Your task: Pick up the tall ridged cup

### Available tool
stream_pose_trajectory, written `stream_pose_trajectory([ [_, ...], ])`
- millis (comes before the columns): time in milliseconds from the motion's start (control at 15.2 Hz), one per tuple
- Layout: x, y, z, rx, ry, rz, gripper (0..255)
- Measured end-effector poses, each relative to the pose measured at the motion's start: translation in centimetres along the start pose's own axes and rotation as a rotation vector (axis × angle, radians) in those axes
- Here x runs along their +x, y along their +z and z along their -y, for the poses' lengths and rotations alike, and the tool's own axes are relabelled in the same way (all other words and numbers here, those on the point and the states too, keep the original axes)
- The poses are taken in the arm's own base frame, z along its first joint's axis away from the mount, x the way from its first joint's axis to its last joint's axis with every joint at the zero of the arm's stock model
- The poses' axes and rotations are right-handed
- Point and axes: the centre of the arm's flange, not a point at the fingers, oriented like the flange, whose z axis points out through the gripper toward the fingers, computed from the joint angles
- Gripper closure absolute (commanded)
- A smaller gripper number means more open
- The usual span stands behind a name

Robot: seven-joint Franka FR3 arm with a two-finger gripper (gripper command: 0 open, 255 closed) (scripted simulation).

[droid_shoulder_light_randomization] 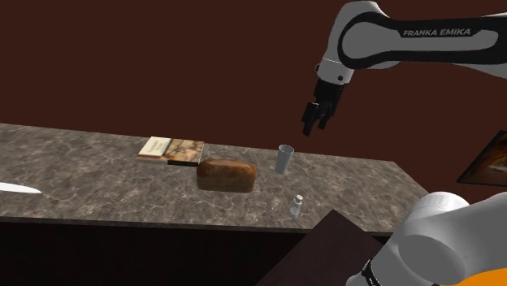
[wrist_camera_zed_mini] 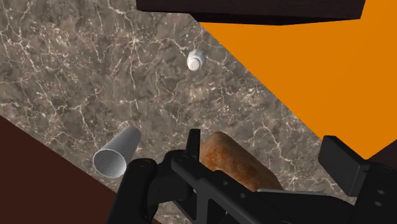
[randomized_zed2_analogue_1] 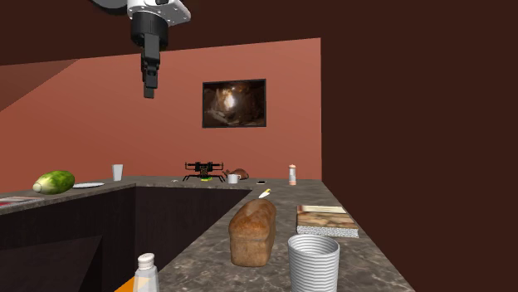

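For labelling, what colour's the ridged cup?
The cup is pale grey-white; clearest in the second exterior view.

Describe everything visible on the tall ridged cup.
The tall pale-grey ridged cup is a cylinder slightly narrower at the base, its wall ringed with fine horizontal ridges. Its top is open, and it looks empty in the wrist view. Its material is unclear. It stands upright on the brown marbled stone counter, apart from the brown bread loaf beside it. Only the counter touches it. The black claw hangs open well above it, off to one side.
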Motion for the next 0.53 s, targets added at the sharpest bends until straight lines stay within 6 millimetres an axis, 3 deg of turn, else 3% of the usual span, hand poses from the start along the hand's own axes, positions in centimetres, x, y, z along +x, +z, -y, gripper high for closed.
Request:
stream_pose_trajectory([
  [528, 5.7, 6.9, -5.3, -0.022, -0.021, 0.009, 0],
])
